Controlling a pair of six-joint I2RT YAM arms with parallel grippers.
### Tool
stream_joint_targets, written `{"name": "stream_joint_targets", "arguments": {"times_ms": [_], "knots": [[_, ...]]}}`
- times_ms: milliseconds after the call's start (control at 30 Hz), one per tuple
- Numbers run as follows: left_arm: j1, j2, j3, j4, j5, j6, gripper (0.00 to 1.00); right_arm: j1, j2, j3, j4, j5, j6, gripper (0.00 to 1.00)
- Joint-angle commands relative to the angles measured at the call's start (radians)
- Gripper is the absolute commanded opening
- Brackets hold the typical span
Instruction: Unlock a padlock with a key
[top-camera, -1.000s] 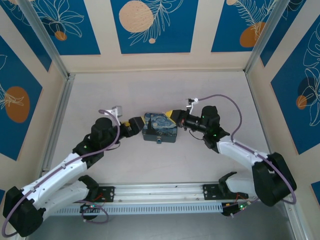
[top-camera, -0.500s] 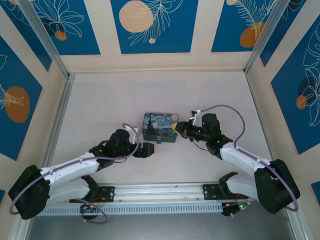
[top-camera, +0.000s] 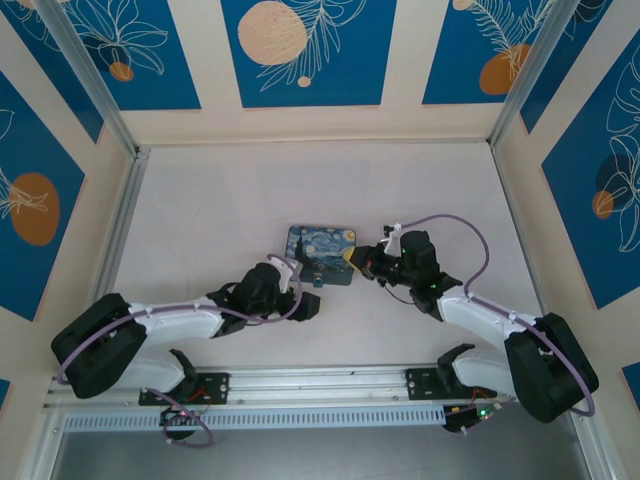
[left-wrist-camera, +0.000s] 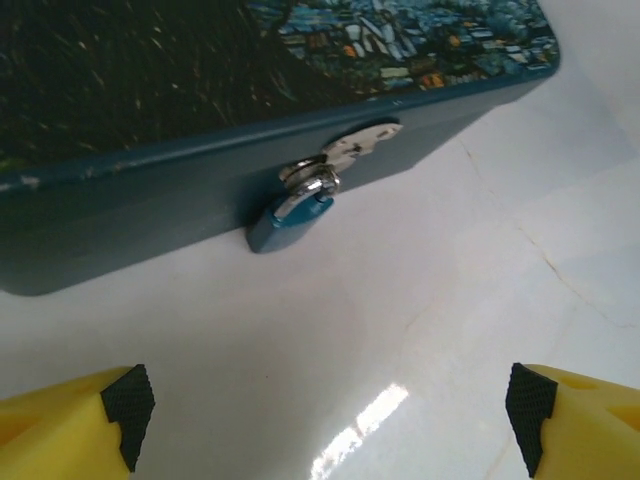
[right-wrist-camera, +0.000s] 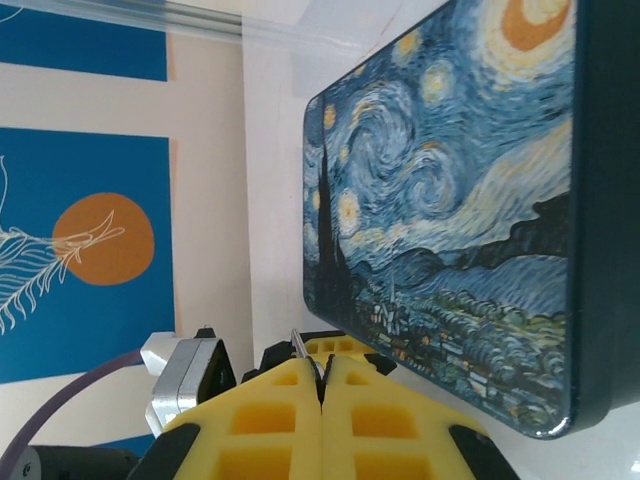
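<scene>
Left end effector (left-wrist-camera: 325, 410) gapes before padlock (left-wrist-camera: 288, 222); right one (right-wrist-camera: 320, 368) pinches key (right-wrist-camera: 296, 342).

The padlock (left-wrist-camera: 288, 222) is finished with a smooth, glossy teal body and a bright polished metal shackle (left-wrist-camera: 318, 184). The box (left-wrist-camera: 150, 200) is covered by a glossy printed lid over teal-painted sides, scuffed along the edge, and carries a pale metal hasp (left-wrist-camera: 362, 146). The worktop (left-wrist-camera: 420, 330) is smooth, white and reflective. The left gripper (left-wrist-camera: 322, 412) is fitted with matt yellow pads (left-wrist-camera: 55, 432) tipped in black.
</scene>
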Motion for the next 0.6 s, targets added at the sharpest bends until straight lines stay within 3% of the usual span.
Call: {"name": "stream_joint_targets", "arguments": {"times_ms": [0,567], "knots": [[-0.013,0.057,0.030,0.123,-0.044,0.031,0.91,0.008,0.021,0.003,0.032,0.026,0.015,0.00],[-0.011,0.396,0.189,0.366,0.008,-0.018,0.86,-0.062,0.173,0.133,0.021,-0.012,-0.014,0.00]]}}
